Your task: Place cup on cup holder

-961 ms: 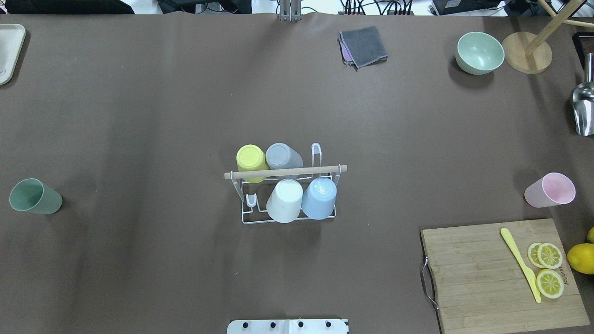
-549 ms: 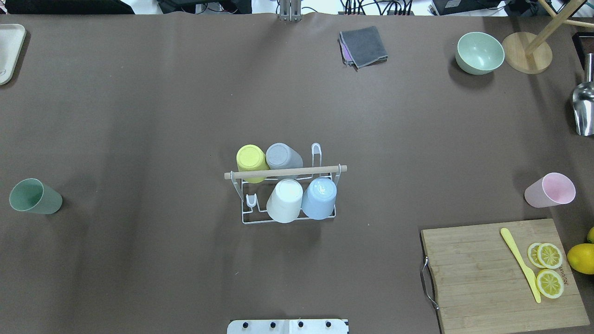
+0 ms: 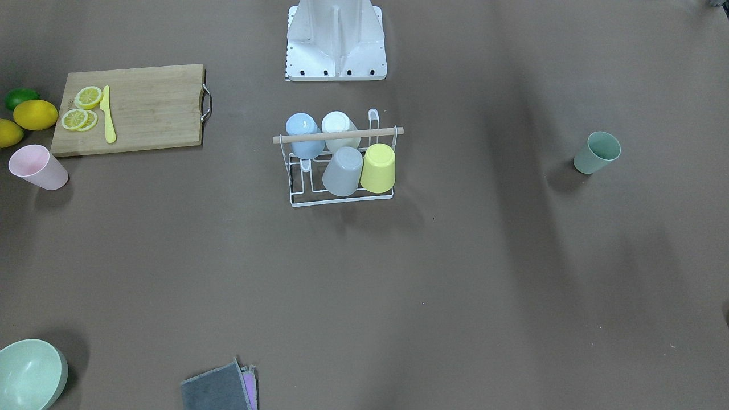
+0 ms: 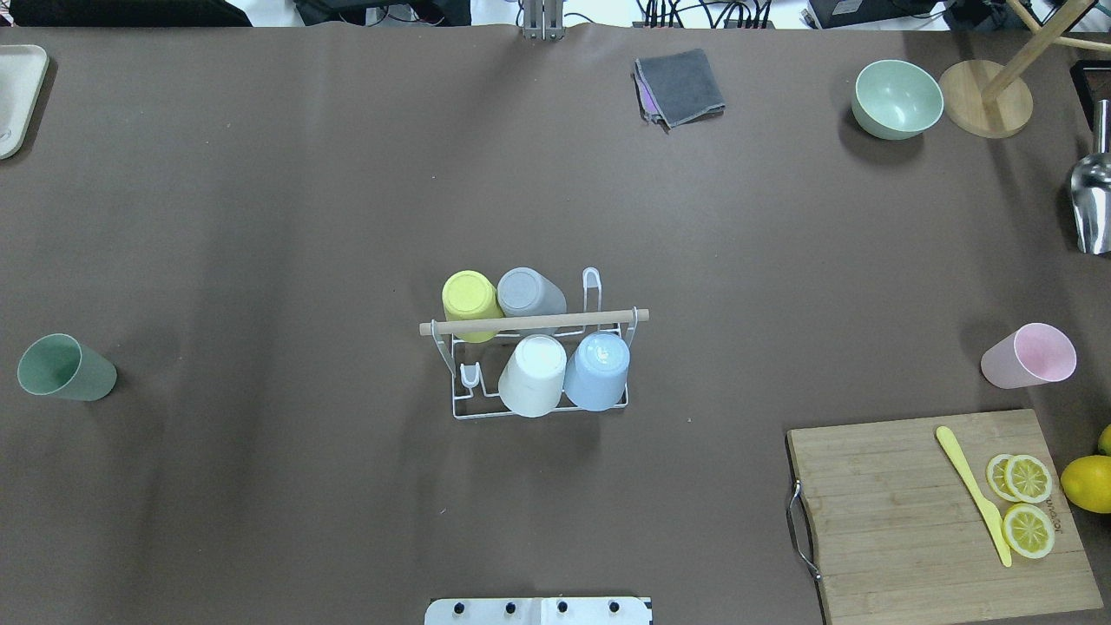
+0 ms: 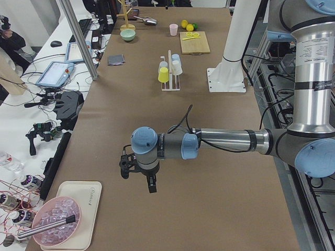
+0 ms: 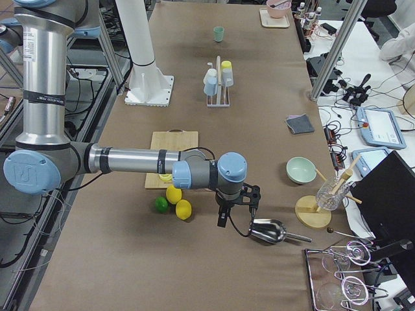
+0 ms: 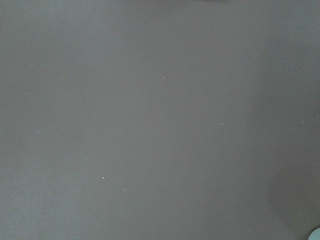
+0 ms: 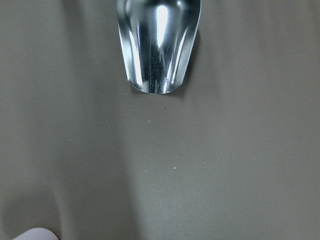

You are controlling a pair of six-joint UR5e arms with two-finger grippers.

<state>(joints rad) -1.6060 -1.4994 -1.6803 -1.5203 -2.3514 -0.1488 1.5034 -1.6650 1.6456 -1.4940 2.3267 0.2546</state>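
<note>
White wire cup holder stands well apart from left pincer.

Left arm and right arm: silver tubes, light-blue joint caps, thin black cable, black left gripper; white base with dark screws

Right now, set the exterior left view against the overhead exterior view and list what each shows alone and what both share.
Only exterior left: the left arm, its gripper hanging over the table, and a pink bowl of ice. Only overhead: the green cup at the table's left side; no arm appears. Both: the cup holder carrying four inverted cups, the pink cup and the cutting board.
</note>
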